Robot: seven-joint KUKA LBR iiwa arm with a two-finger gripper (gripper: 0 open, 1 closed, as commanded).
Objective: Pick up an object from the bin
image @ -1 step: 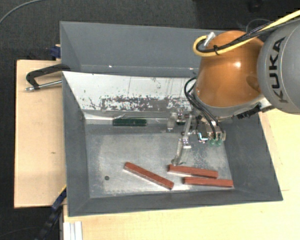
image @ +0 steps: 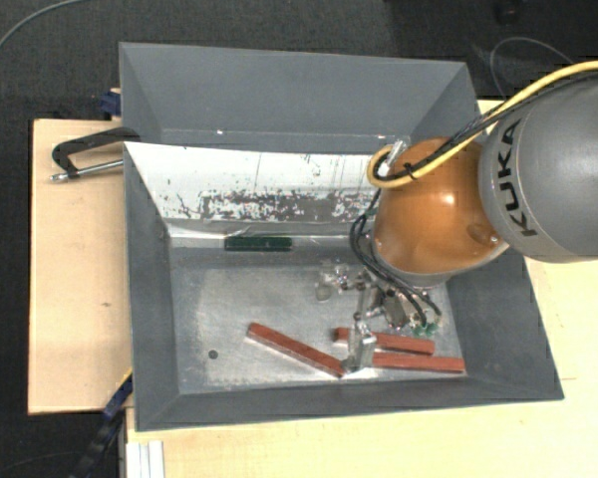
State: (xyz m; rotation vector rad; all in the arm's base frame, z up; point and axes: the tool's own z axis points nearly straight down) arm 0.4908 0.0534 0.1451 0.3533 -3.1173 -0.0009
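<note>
Near the front wall of the bin (image: 149, 297), a long red-brown stick (image: 294, 351) slants left and two shorter red-brown sticks (image: 424, 363) lie to its right. The tool (image: 357, 355) is down where they meet; I cannot tell whether it is apart or together. Behind lies a small grey metal piece (image: 328, 283), and farthest back a dark green bar (image: 259, 244).

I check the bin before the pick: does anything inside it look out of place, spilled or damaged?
Nothing looks spilled or broken. The reddish-brown sticks lie flat at the front of the bin, their ends meeting at the gripper. A dark green bar lies alone by its back wall.
</note>
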